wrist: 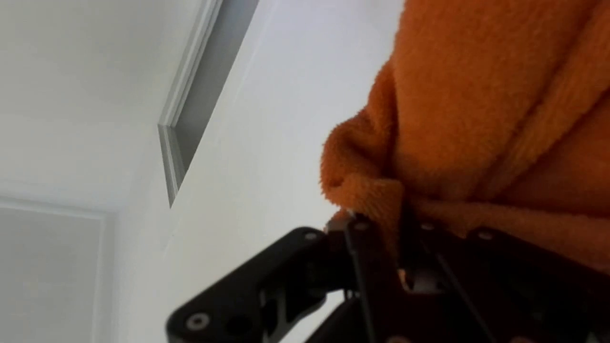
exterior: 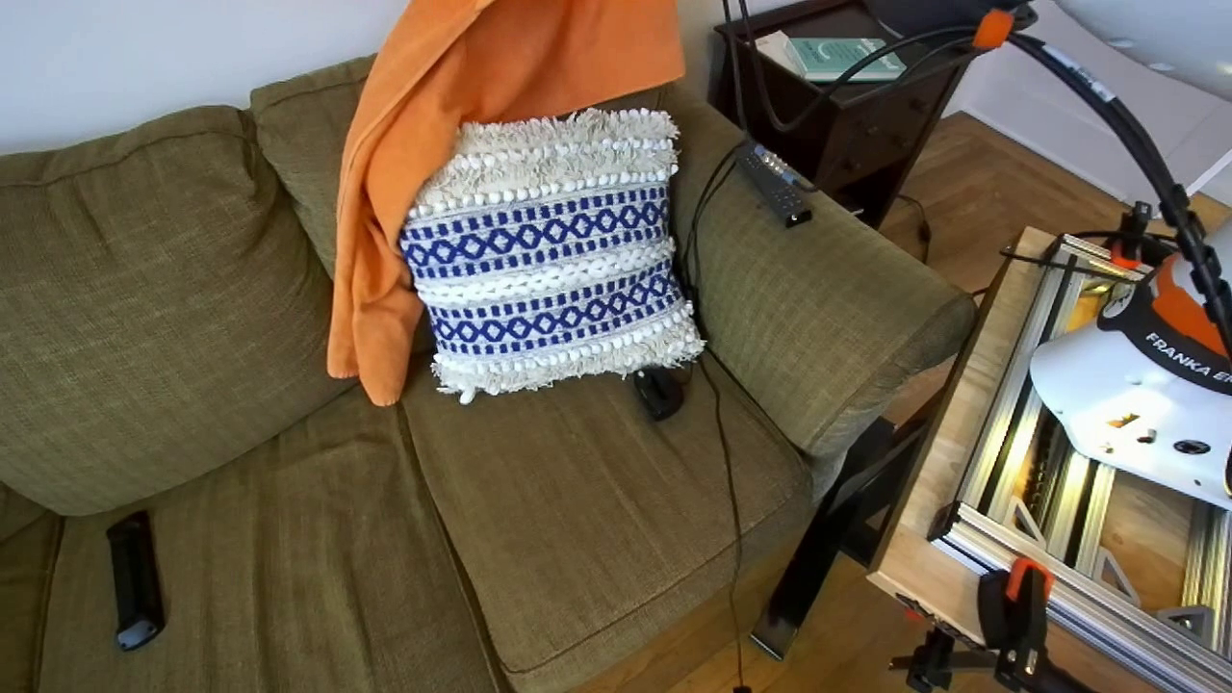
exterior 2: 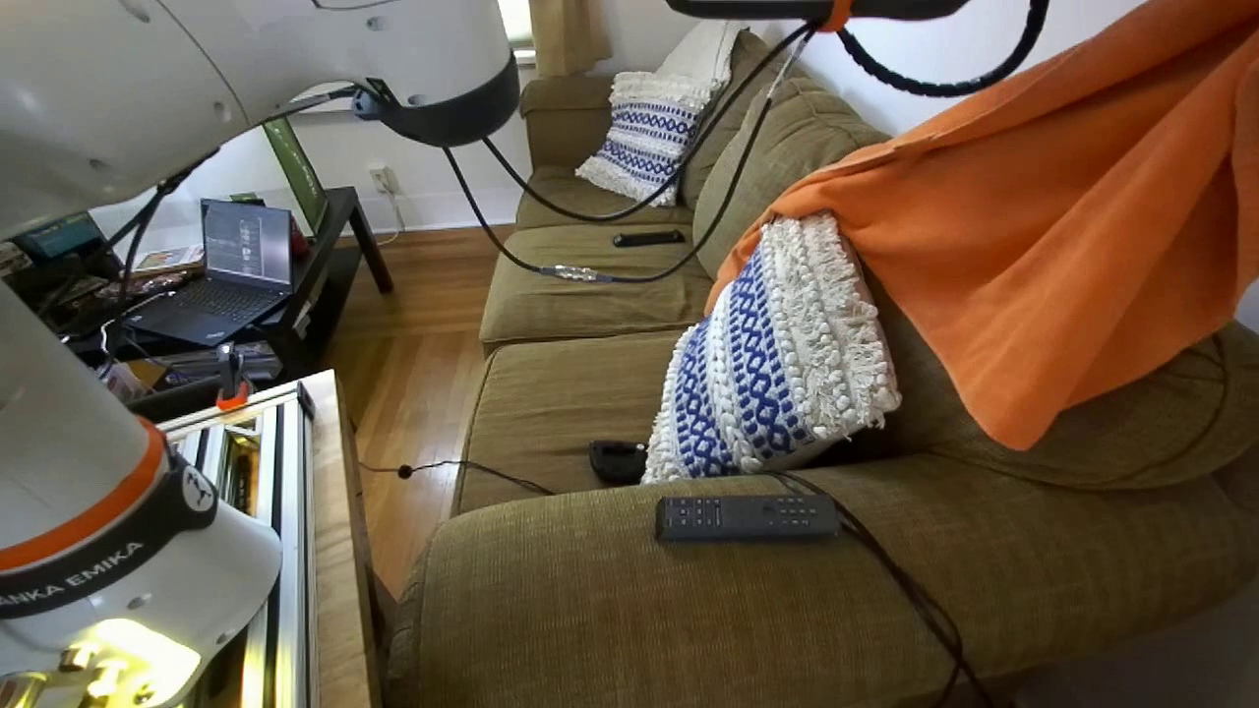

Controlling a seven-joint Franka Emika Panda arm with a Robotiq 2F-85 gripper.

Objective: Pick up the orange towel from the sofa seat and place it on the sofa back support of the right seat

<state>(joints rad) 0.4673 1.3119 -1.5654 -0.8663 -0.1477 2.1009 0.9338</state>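
Wrist view alone shows the grasp: the gripper (wrist: 393, 231) is clamped on a gathered fold of the orange towel (wrist: 476, 119). In both exterior views this towel hangs over the sofa back (exterior: 313, 120), beside and behind the fringed pillow (exterior: 553, 260). An open laptop (exterior 2: 246, 246) appears only in an exterior view. The sofa (exterior: 597, 500) is olive-brown and woven, and a dark remote control (exterior 2: 748, 518) lies on its armrest (exterior 2: 551, 590). The floor (exterior 2: 413, 393) is wooden, the wall (exterior: 192, 58) white.

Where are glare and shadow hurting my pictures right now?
Wrist view: the jaws, closed on the orange towel, are largely lost in dark shadow; both exterior views: a bright patch of glare on the robot base, while the towel is well lit.
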